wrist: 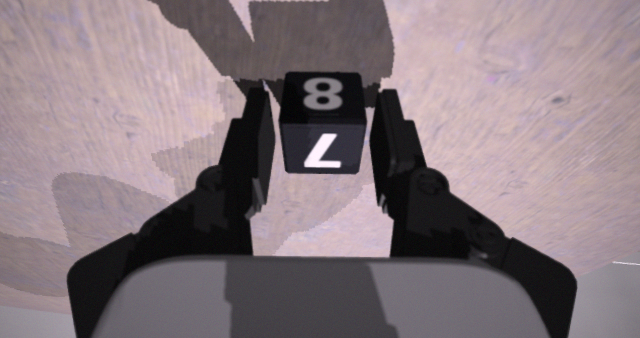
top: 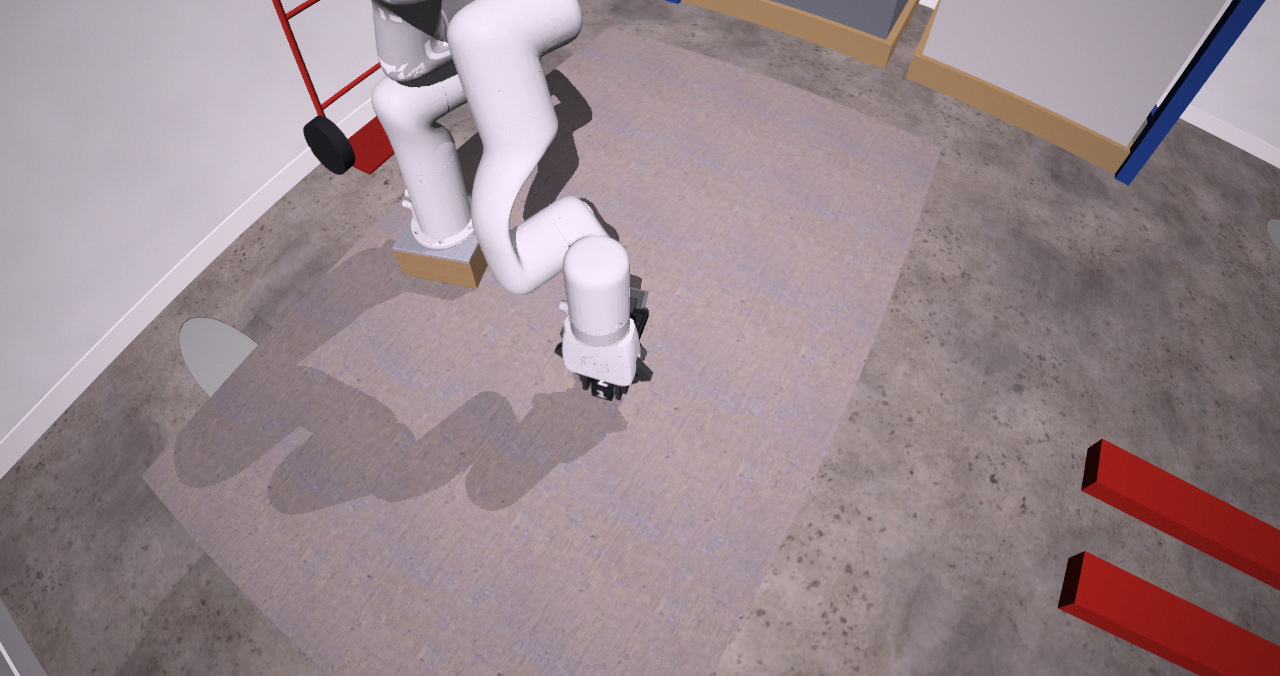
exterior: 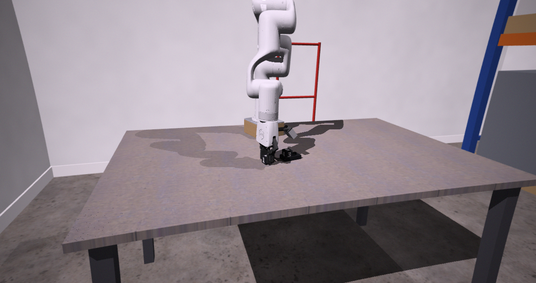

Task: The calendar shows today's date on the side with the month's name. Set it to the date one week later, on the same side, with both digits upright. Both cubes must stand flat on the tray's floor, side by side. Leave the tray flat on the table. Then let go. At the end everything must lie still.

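A black number cube (wrist: 322, 123) stands on the table top, outside the tray; its two visible faces show a 7 and an 8. My gripper (wrist: 322, 114) points straight down with one finger on each side of this cube. A narrow gap shows at both sides, so the fingers are half open and not pressing on it. In the exterior view the gripper (exterior: 266, 157) is low at the table, just left of the small black tray (exterior: 290, 157), which lies flat and holds the other cube. In the top view the gripper (top: 606, 388) hides part of the cube and my wrist hides most of the tray.
The arm's wooden base block (top: 440, 264) stands behind the work spot. A red hand truck (top: 344, 139) is by the wall, blue shelving (exterior: 487, 64) to the right. Two red beams (top: 1181, 547) lie on the floor.
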You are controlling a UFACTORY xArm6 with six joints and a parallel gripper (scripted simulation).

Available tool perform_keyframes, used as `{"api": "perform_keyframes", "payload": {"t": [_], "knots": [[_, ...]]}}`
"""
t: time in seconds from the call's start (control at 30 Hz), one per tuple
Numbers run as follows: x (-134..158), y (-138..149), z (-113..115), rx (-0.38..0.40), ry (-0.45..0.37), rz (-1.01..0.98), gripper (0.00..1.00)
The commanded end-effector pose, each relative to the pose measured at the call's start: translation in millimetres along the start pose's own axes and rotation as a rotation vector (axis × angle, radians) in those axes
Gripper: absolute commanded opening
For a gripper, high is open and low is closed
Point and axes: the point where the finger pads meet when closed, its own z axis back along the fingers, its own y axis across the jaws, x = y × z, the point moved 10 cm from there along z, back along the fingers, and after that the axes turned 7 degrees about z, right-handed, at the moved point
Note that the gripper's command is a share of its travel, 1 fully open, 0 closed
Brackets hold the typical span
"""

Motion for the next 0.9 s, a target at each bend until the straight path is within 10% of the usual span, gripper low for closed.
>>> {"api": "perform_keyframes", "payload": {"t": [0.0,0.4,0.43,0.87], "knots": [[0.6,0.9,1.0,0.003,-0.002,0.000,0.49],[0.6,0.9,1.0,0.003,-0.002,0.000,0.49],[0.6,0.9,1.0,0.003,-0.002,0.000,0.29],[0.6,0.9,1.0,0.003,-0.002,0.000,0.29]]}}
